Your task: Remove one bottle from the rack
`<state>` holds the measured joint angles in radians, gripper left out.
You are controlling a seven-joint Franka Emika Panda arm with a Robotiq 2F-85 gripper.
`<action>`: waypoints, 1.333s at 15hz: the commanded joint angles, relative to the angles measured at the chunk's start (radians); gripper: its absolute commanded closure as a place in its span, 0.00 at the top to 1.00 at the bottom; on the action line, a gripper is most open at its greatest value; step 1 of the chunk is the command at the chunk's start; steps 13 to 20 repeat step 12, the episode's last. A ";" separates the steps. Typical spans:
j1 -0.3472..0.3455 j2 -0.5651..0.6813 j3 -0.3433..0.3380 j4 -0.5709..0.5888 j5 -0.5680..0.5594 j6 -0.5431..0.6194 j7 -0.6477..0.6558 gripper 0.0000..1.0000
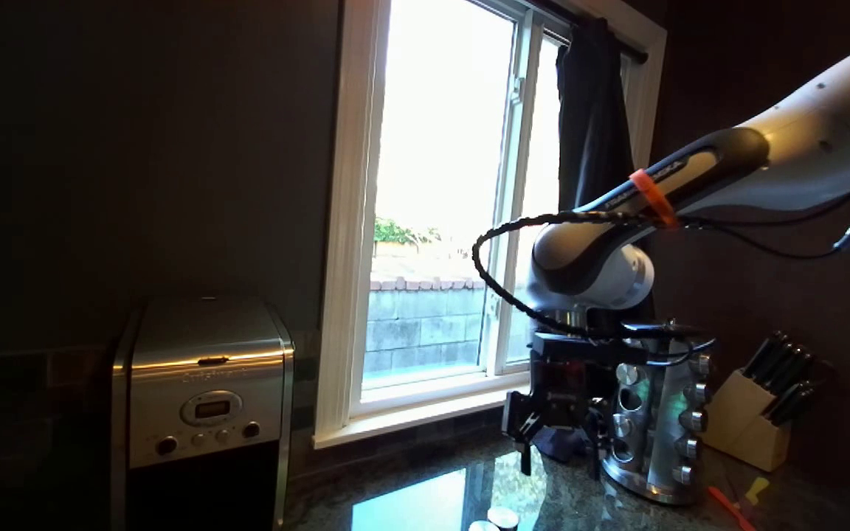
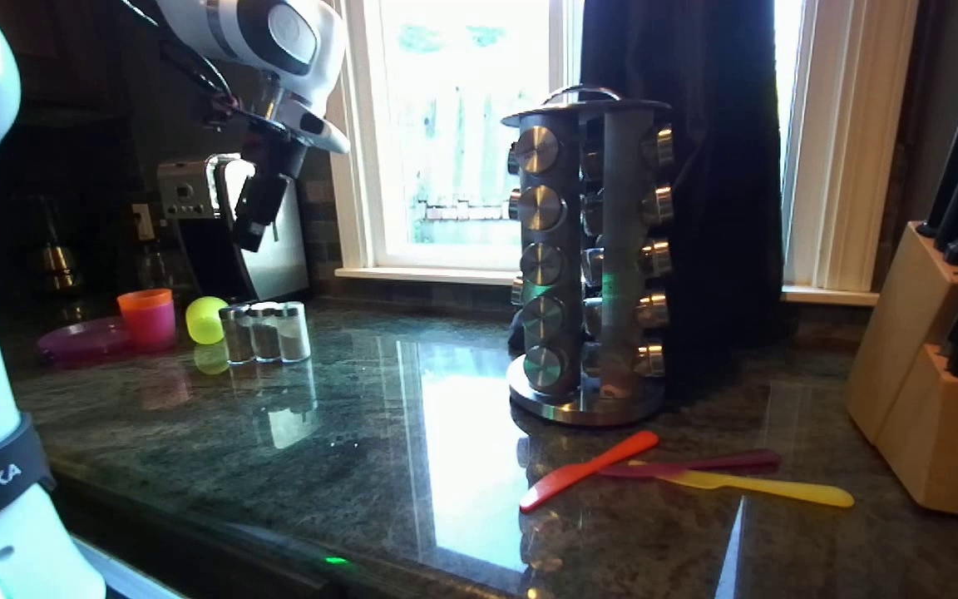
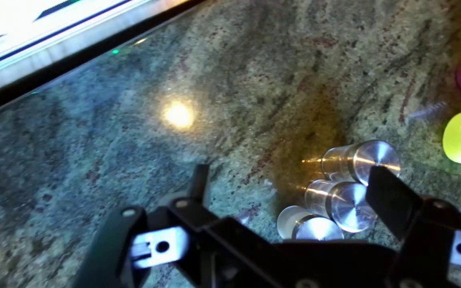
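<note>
In an exterior view, the robot arm [image 1: 720,162] reaches in from the upper right, slants down to the left, and bends at its end so that the gripper [image 3: 289,172] points downward. An orange band [image 1: 652,198] circles the arm, and a black cable [image 1: 485,258] loops out beside it. The gripper hangs over the counter [image 2: 346,466], clear of its surface, with its fingers [image 3: 200,180] spread wide — in the wrist view the mottled stone shows between them. Three bottles [image 2: 266,335] stand side by side on the counter, apart from the gripper. The rack [image 2: 627,225] stands upright in front of a dark curtain [image 2: 724,208] — well away from the gripper — and carries further bottles [image 2: 542,264] in stacked columns, their round metal lids [image 2: 539,150] facing outward.
</note>
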<state>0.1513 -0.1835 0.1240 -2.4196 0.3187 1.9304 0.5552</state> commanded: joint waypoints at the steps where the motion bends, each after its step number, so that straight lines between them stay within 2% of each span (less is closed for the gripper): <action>1: -0.012 -0.254 0.047 -0.071 -0.135 -0.108 0.001 1.00; 4: -0.026 -0.414 0.062 -0.084 -0.222 -0.167 -0.060 1.00; 7: -0.045 -0.555 0.038 -0.112 -0.277 -0.132 -0.161 1.00; 8: -0.051 -0.443 0.067 -0.047 -0.235 -0.162 -0.103 1.00; 10: -0.063 -0.481 0.067 -0.050 -0.236 -0.164 -0.114 1.00; 20: -0.062 -0.473 0.074 -0.050 -0.237 -0.164 -0.113 1.00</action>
